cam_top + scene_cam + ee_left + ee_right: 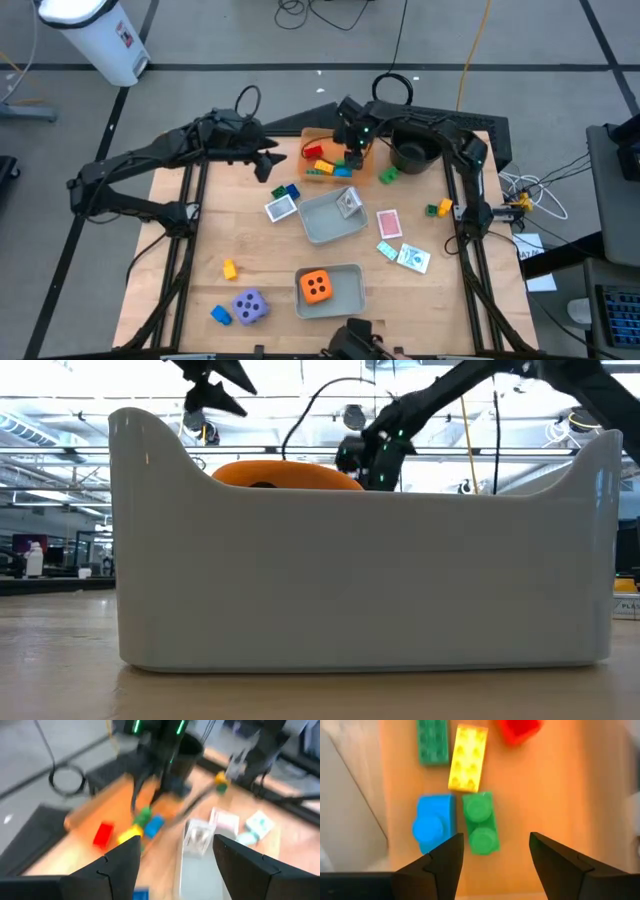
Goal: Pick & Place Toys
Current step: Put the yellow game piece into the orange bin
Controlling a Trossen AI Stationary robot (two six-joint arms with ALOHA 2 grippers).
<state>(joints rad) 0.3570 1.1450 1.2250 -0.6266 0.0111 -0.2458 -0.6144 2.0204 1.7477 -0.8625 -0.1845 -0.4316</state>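
Several small bricks lie flat on the floor of the orange tray [322, 136] at the table's far middle: red [519, 730], yellow [468, 757], a flat green one [431, 742], blue [434, 822] and green [481, 822]. My right gripper [495, 855] hangs open a little above them, pointing steeply down, with nothing between its fingers; its tips stand over the blue and green bricks without touching them. My left gripper [268, 168] is open and holds nothing, raised over the table's far left, beside the tray.
A black pot [412, 152] stands right of the orange tray. A grey tray [322, 230] holds a card; another grey tray [345, 300] near the front holds the orange die [317, 286]. The purple die [249, 306], loose bricks [230, 268] and cards [389, 223] lie scattered.
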